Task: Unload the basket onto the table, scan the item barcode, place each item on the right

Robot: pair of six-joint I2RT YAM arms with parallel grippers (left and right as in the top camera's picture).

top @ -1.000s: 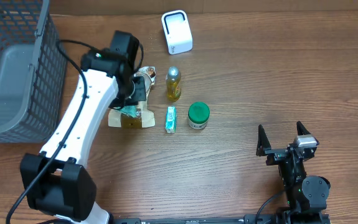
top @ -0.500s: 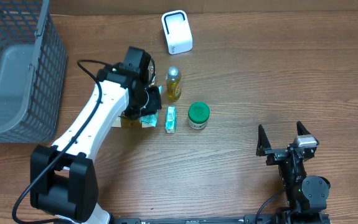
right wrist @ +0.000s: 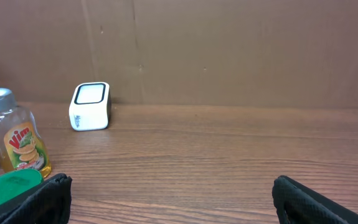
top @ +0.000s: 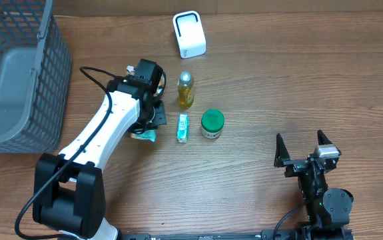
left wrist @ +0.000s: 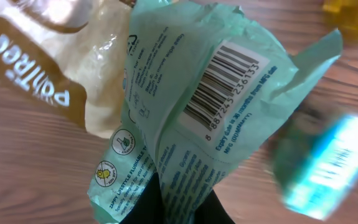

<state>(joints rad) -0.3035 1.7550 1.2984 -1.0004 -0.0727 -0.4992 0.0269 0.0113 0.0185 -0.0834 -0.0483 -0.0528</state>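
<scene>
Left gripper (left wrist: 180, 202) pinching crinkled mint-green pouch (left wrist: 166, 87), white rectangular barcode patch (left wrist: 223, 87)

The packet (left wrist: 191, 118) sits in the left pincer (top: 152, 115). Just right of the pincer stands the bottle (top: 186, 90). The small box (top: 182, 127) and the jar (top: 212, 124) lie right of it, nearer the robot. The scanner (top: 190, 35) sits beyond it, and the basket (top: 51, 80) far to its left.
</scene>
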